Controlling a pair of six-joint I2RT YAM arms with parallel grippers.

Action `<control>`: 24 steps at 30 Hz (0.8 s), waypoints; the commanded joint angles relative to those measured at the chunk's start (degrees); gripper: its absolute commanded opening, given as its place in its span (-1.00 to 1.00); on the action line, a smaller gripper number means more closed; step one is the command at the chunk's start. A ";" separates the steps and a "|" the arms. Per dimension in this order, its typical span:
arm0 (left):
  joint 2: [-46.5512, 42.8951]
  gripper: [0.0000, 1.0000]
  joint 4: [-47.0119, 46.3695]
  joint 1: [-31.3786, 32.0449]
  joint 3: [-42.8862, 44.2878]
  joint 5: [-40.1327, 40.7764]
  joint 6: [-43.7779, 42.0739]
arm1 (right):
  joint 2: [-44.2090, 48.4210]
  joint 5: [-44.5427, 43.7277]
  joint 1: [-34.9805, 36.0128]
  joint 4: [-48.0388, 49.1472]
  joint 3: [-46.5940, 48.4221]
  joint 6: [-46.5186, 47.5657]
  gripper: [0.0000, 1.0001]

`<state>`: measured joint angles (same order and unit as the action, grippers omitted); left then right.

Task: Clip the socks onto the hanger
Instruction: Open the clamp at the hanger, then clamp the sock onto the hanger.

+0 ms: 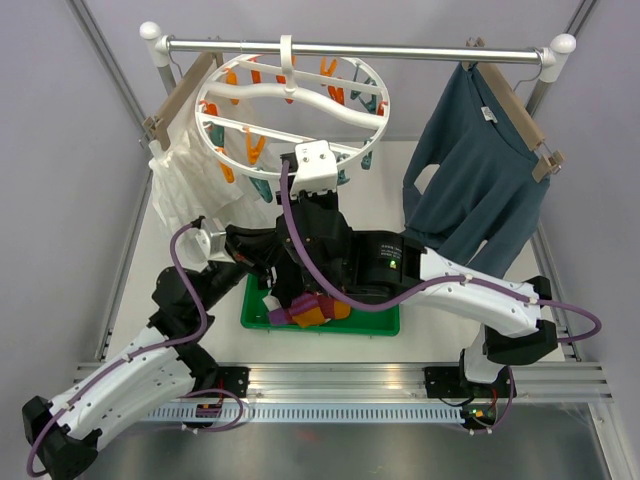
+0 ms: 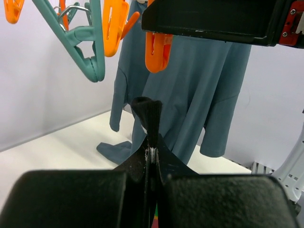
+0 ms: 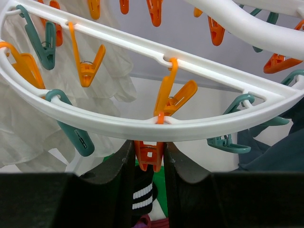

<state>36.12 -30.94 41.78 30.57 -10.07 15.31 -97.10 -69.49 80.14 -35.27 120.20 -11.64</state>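
Note:
The white ring hanger (image 1: 232, 95) hangs from the rail with orange and teal clips. In the right wrist view my right gripper (image 3: 148, 152) is shut on an orange clip (image 3: 150, 156) under the ring's rim (image 3: 199, 128), squeezing it from both sides. Just below that clip rises a black sock with white stripes (image 3: 142, 194). In the left wrist view my left gripper (image 2: 152, 149) is shut on a black sock (image 2: 147, 114) that sticks up between its fingers, under the same orange clip (image 2: 158, 50). More socks (image 1: 310, 310) lie in the green tray (image 1: 385, 322).
A teal-blue shirt (image 1: 480, 170) hangs on a wooden hanger at the right of the rail (image 1: 400, 48). A white sheer garment (image 1: 190, 190) hangs at the left. A teal clip (image 2: 90, 52) dangles left of the orange one.

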 commanded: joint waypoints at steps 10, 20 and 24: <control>1.23 -0.95 -7.38 1.11 1.78 -0.83 -3.01 | -0.28 -2.57 0.46 -2.61 3.72 -1.81 -0.99; 1.76 -0.95 -7.47 1.37 3.54 -3.91 -3.18 | -1.51 -3.19 0.37 -3.67 5.83 -1.81 -0.99; 1.76 -0.95 -7.82 1.37 3.97 -4.35 -3.09 | -1.60 -3.10 0.46 -4.02 5.83 -2.16 -0.99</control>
<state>38.06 -35.20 42.87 32.05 -12.69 14.02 -98.02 -70.94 80.14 -38.37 123.96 -12.95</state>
